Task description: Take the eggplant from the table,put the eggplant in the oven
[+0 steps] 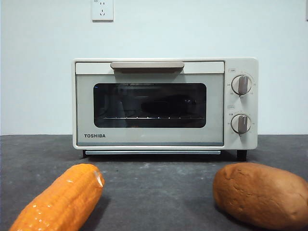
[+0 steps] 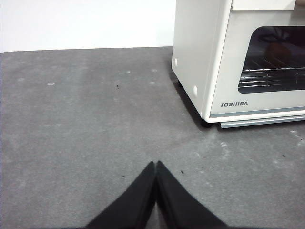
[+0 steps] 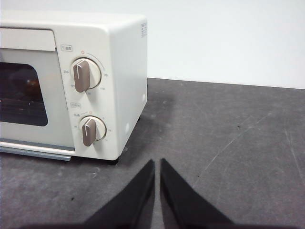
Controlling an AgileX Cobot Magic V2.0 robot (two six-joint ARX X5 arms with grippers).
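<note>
Left gripper (image 2: 156, 167): jaws pressed together, nothing between them, low over bare table (image 2: 81, 124), beside the oven (image 2: 200, 52) on its plain side. Right gripper (image 3: 157, 164): also closed and empty, near the corner with the two knobs (image 3: 86, 75). No eggplant on the table in any view; only a dark oblong shape (image 1: 168, 105) behind the door glass, lying on the wire rack (image 1: 139, 117), probably the eggplant, though hard to tell through the tinted pane. Door shut, handle (image 1: 147, 65) up. Judging from this, placing seems done and only a check and a clean retreat remain: lift straight up, away from the cream metal walls, without brushing the knobs. If the shape proves not to be the eggplant, pull the beige bar down first, gripping at its middle. Glossy, smooth, rounded skin likely slippery, so grasp across the plump middle. In front, bumpy orange corn (image 1: 62, 199) and lumpy matte brown potato (image 1: 262, 192), on speckled dark grey surface.
</note>
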